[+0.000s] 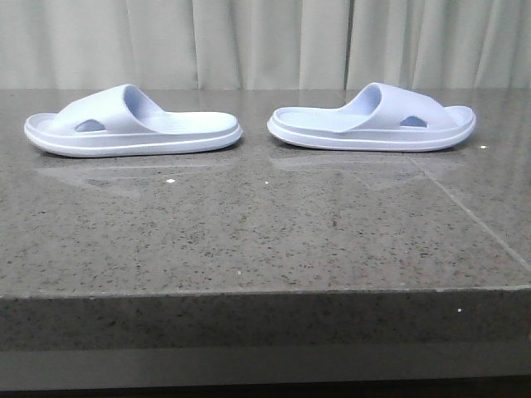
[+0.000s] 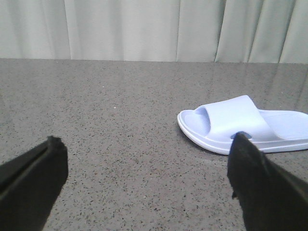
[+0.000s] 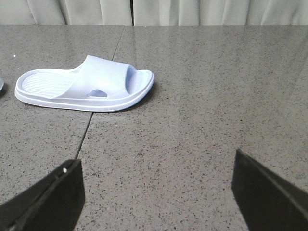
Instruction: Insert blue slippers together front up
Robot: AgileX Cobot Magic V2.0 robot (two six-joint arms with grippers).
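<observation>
Slippers (image 1: 133, 123) (image 1: 373, 120) lay flat, apart; both grippers (image 2: 144, 178) (image 3: 156, 187) gaped wide, holding nothing. Squishy foam might slip when pinched.

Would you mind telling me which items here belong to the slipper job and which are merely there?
Part of the job:
left slipper
right slipper

Merely there:
granite table
curtain
</observation>
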